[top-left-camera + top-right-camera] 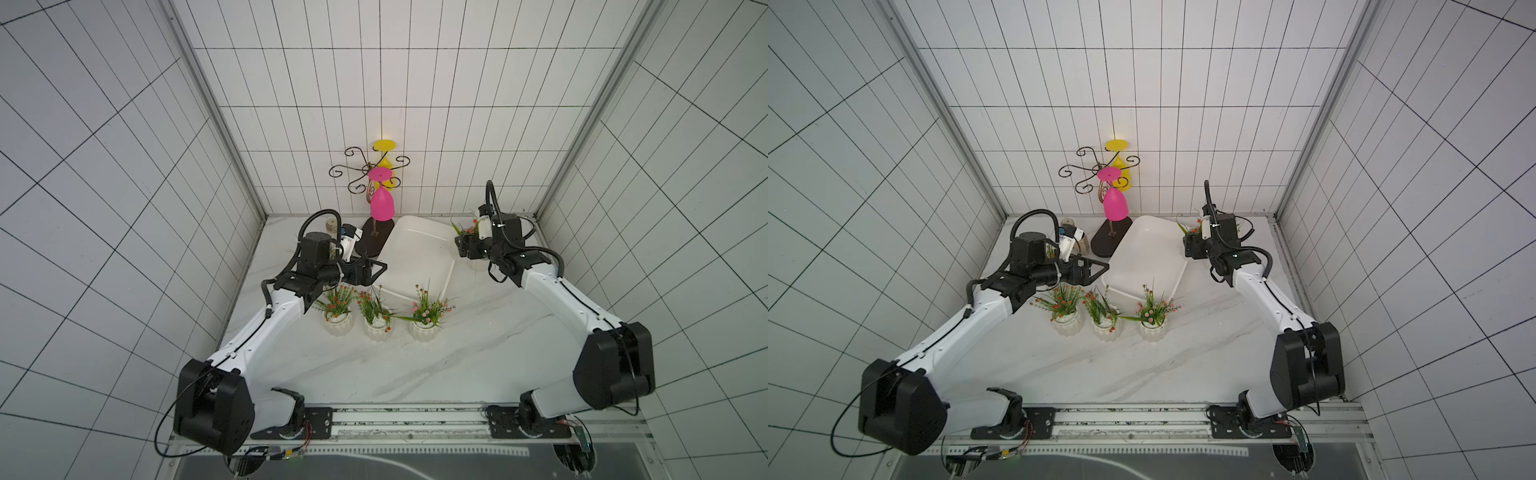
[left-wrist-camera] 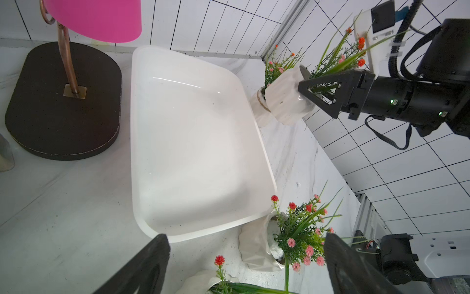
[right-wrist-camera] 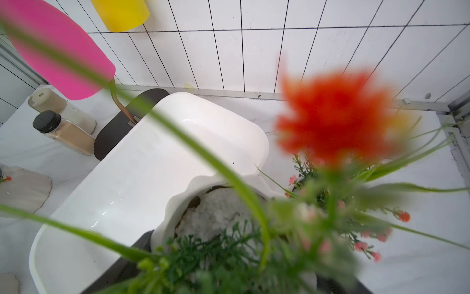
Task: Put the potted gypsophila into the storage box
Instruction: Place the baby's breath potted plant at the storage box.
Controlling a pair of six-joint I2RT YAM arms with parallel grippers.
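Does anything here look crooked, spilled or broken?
No spill or damage shows. Only the storage box sits skewed on the table, empty, while the right gripper pinches one flower pot by its rim beside it.

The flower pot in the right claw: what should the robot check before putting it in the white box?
1. Grip: right claw shut on the pot: ok.
2. Room: storage box has nothing in it: ok.
3. Place: pot over the box: not ok, it hangs beside the rim.
4. Path: left claw out of the way: cannot tell, its tips are near the box rim.
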